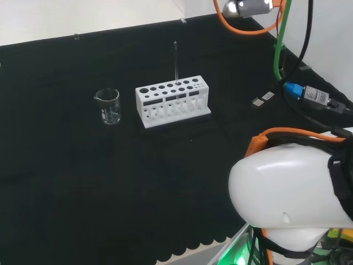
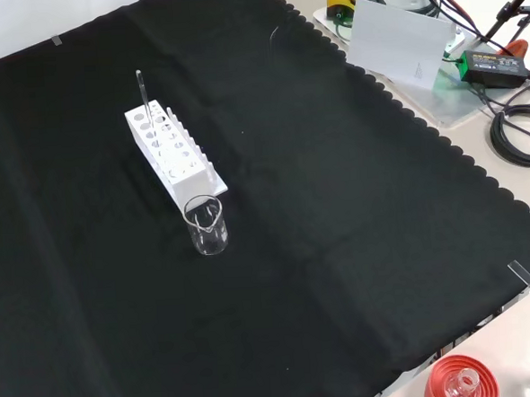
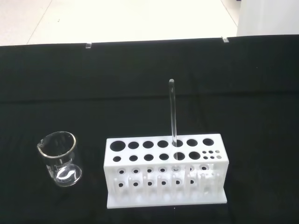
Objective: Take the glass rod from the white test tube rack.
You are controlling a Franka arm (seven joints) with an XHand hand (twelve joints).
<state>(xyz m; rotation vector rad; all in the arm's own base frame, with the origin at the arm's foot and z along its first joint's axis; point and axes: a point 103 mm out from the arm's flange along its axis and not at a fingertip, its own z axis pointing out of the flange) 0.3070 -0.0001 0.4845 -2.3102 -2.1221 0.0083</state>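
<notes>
The glass rod stood upright in a back-row hole of the white rack, just right of center in my wrist view, its top free above the holes, so I judged a pinch from above would suit. One rod, one rack, and one empty beaker sat apart at the lower left of that view on the surface. I couldn't tell how the hand was set, spread or curled.

From my seat: white rack, clear glass rod, clear beaker, all on a plain black cloth over the tabletop, scalloped edge.
</notes>
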